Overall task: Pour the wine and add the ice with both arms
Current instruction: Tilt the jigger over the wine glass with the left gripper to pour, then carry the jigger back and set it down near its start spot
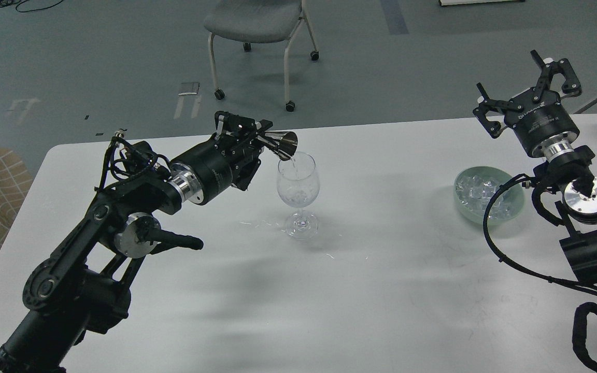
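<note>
My left arm (96, 243) comes in from the lower left and climbs across toward the middle, elbow bent, its silver wrist ring showing just behind the black cylinder of the wrist. The left tool (257, 139) lies nearly level, pointing right, its fingers closed on a small metal jigger (280, 143) tipped mouth-down to the right. My right arm (583, 207) rises from the lower right edge, cable looping off its side. The right tool (529, 85) is lifted high and points up and away from me, its fingers spread wide apart, seemingly with nothing between them, though one finger is dark and hard to read.
</note>
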Robot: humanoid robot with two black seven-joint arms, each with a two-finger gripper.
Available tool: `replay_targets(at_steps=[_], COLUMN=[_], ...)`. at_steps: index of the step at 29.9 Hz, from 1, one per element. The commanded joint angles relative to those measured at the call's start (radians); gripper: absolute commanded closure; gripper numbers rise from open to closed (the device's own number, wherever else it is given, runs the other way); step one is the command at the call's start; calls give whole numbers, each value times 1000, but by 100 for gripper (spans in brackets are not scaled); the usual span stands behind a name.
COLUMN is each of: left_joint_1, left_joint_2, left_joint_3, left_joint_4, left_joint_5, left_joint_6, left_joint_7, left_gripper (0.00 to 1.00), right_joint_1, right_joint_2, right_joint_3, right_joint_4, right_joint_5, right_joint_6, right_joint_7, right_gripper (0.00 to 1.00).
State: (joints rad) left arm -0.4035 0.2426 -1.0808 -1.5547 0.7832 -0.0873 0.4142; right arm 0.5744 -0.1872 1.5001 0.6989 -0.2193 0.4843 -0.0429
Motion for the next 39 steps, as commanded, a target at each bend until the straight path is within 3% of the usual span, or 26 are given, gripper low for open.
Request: replay_targets(at_steps=[1,39], left_joint_1=[-26,-89], left_joint_2=[4,80], left_joint_3=[24,107], left_joint_4=[-5,-18], left_joint_5=[56,196], left_joint_6=[-18,-43], left_joint_7=[0,5], left_gripper=[100,100], right_joint_1=[-1,-2], right_joint_2=[0,-18], right_joint_3=[0,3], right_joint_4=[-4,-5], right_joint_5=[0,1], right_joint_6=[0,4], right_joint_7=[0,1], right_gripper=[0,0])
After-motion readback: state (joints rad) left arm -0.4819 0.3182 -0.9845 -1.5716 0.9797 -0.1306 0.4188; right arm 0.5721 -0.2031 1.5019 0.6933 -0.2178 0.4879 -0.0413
